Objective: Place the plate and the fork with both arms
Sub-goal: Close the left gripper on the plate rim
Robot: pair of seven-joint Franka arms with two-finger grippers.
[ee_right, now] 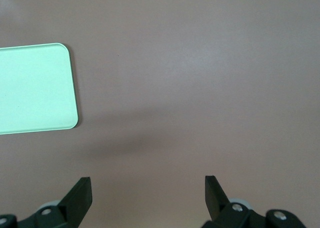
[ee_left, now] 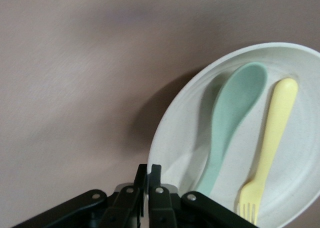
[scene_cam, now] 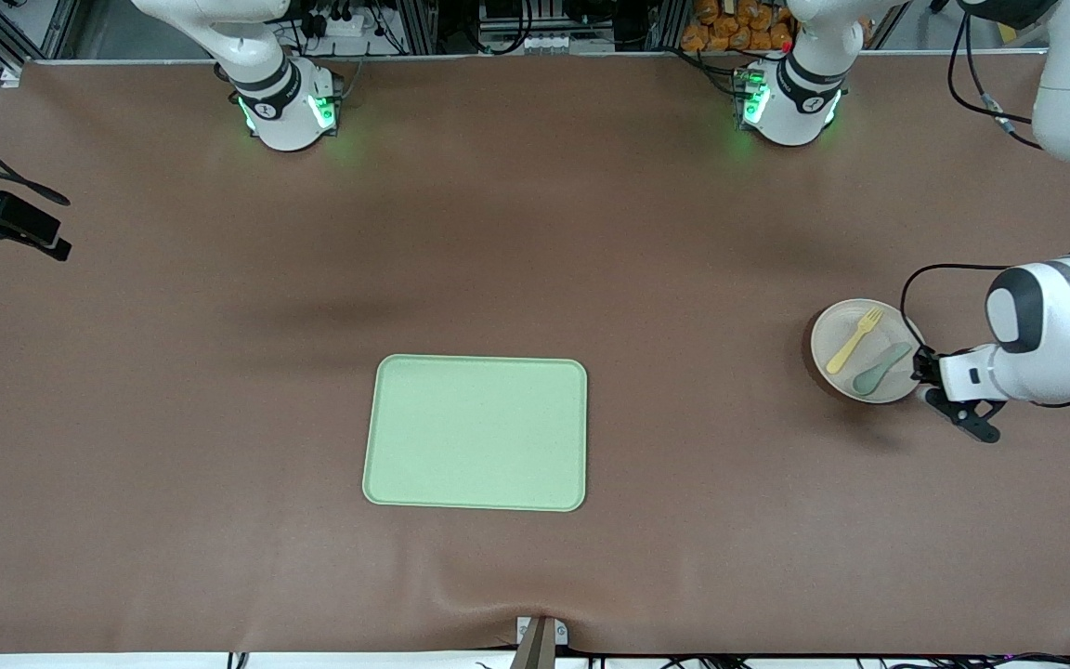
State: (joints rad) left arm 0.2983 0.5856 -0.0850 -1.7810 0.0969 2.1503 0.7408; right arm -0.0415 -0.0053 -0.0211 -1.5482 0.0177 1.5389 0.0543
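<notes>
The cream-white plate (scene_cam: 834,327) lies at the left arm's end of the table. On it rest the pale yellow fork (scene_cam: 855,339) and a teal-green spoon (scene_cam: 880,368). My left gripper (scene_cam: 921,368) is shut on the plate's rim at the edge toward the left arm's end. The left wrist view shows the plate (ee_left: 180,133), the fork (ee_left: 272,138) and the left gripper (ee_left: 149,172) pinching the thin rim, with a dark shadow beside the plate. In the right wrist view my right gripper (ee_right: 148,188) hangs open over bare table, holding nothing.
A pale green rectangular tray (scene_cam: 476,433) sits mid-table, nearer to the front camera than the plate; its corner (ee_right: 35,87) shows in the right wrist view. My black right gripper juts in at the right arm's end. A brown mat covers the table.
</notes>
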